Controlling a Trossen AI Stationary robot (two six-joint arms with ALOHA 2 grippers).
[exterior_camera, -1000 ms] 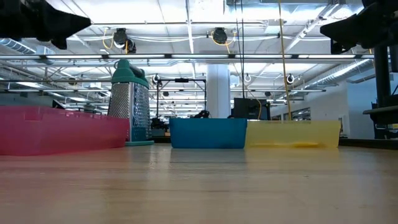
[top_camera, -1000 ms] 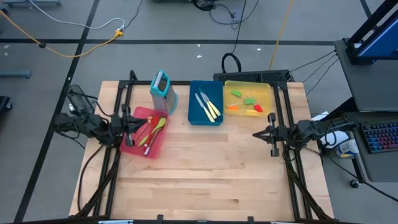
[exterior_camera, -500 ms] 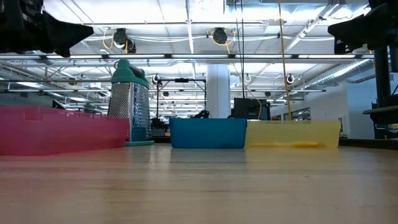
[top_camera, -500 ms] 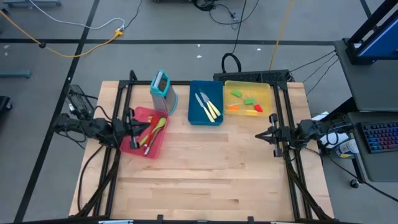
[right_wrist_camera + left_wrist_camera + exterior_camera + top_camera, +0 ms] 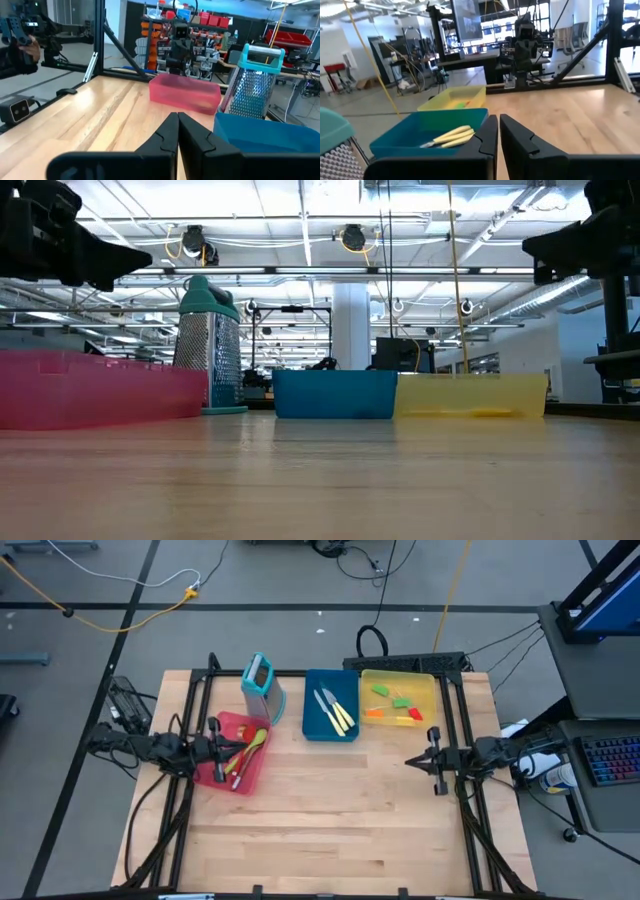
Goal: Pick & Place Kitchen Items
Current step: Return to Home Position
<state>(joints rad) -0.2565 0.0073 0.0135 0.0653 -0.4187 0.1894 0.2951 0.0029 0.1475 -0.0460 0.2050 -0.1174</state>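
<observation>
Wooden table [image 5: 330, 830] was bare at its centre, and every utensil lay sorted along the far edge. The cream-handled knives [image 5: 335, 712] lay in the blue tray [image 5: 311, 730] at 12 o'clock, the spoons [image 5: 250, 745] in the red tray [image 5: 252, 780] at 10 o'clock, and the mini spatulas [image 5: 395, 705] in the yellow tray [image 5: 430, 680] at 1 o'clock.

The left gripper [image 5: 498, 120] hung at 9 o'clock above the red tray's edge, its fingers nearly together and holding nothing. The right gripper [image 5: 410, 762] sat at 3 o'clock over bare wood, pinched closed and empty.

The likeliest trouble was on the left. If that arm dipped while pulling home, it could clip the red tray's wall or a raised spoon handle and scatter the contents. Both arms rode high in the low view, so the risk looked slight.

No brand, label or writing was legible anywhere.
</observation>
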